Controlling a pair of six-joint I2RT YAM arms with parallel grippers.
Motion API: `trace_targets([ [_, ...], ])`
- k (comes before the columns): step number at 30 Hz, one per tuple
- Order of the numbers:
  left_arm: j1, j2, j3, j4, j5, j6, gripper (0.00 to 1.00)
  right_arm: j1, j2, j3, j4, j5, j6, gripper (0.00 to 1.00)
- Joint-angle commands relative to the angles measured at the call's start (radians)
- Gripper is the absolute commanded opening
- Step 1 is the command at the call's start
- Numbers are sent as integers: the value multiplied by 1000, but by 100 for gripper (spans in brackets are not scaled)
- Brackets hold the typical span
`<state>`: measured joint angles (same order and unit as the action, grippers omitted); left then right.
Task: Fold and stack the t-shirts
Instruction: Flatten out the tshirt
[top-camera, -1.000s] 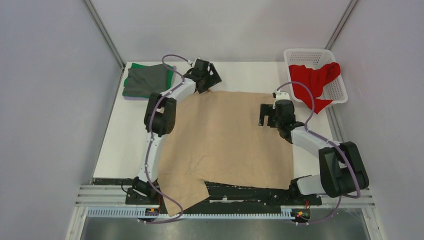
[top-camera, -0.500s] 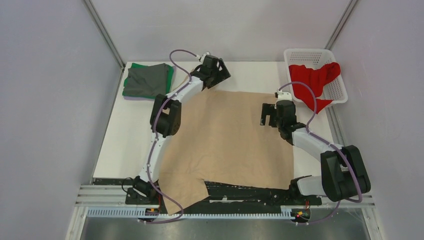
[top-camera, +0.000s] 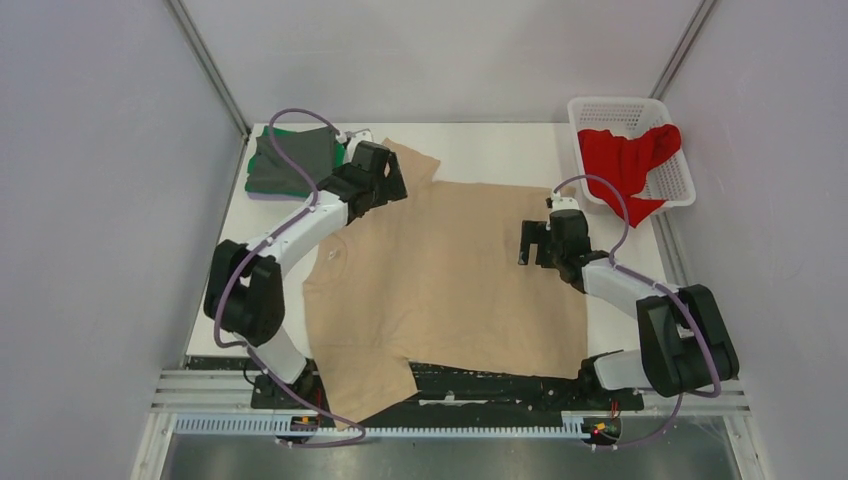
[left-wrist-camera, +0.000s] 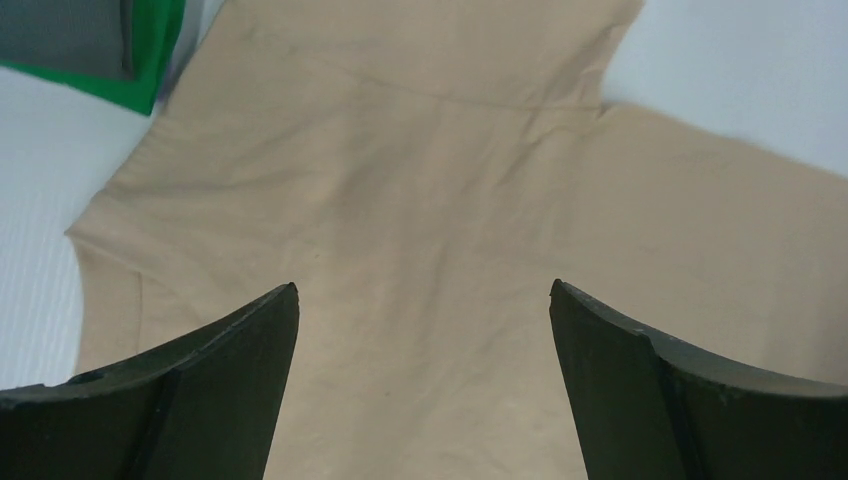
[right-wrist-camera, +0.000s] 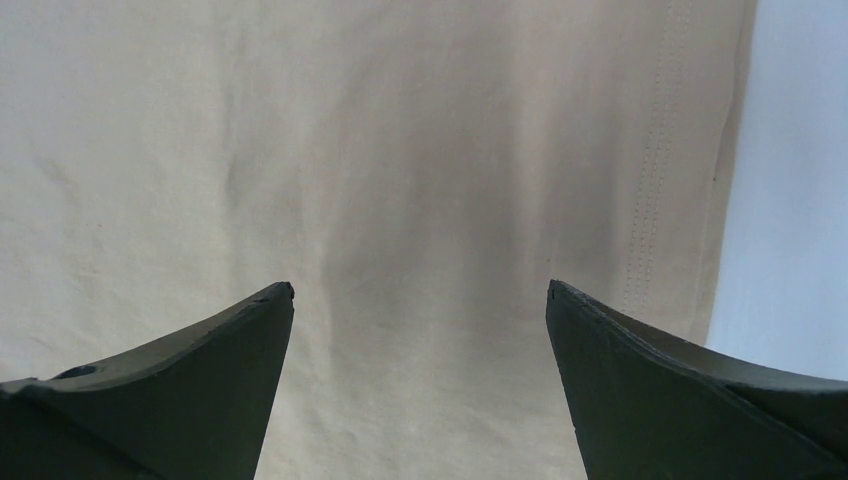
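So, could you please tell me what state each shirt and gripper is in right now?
Beige shirt: spread flat, unfolded.
Red shirt: crumpled in the basket, draped over its rim.
Grey shirt: folded, on the green one.
Green shirt: folded, under the grey.
Left gripper: open, empty.
Right gripper: open, empty.

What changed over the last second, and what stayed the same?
The left gripper swung back from the far edge toward the left and now stands open over the beige t-shirt, whose far sleeve now lies spread out. The right gripper, the red t-shirt in the basket and the folded stack stayed put.
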<state>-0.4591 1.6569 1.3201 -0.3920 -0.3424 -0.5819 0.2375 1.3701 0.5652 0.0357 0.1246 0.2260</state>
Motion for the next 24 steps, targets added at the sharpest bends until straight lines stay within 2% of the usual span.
trace_targets([
  [1,36,77,-84,-25,-7,80,100,-3,17,11,-2,-28,3,99],
  [5,72,175,-54,-13,106,65,100,-3,50,15,9,-29,3,99],
  [15,155,418,109,-38,143,11,100,-4,194,95,27,-6,-4,99],
  [18,171,488,192,-51,162,12,100,-9,254,135,52,-5,-3,99],
  [24,202,650,452,-152,177,20,100,-31,388,266,52,-2,-24,99],
])
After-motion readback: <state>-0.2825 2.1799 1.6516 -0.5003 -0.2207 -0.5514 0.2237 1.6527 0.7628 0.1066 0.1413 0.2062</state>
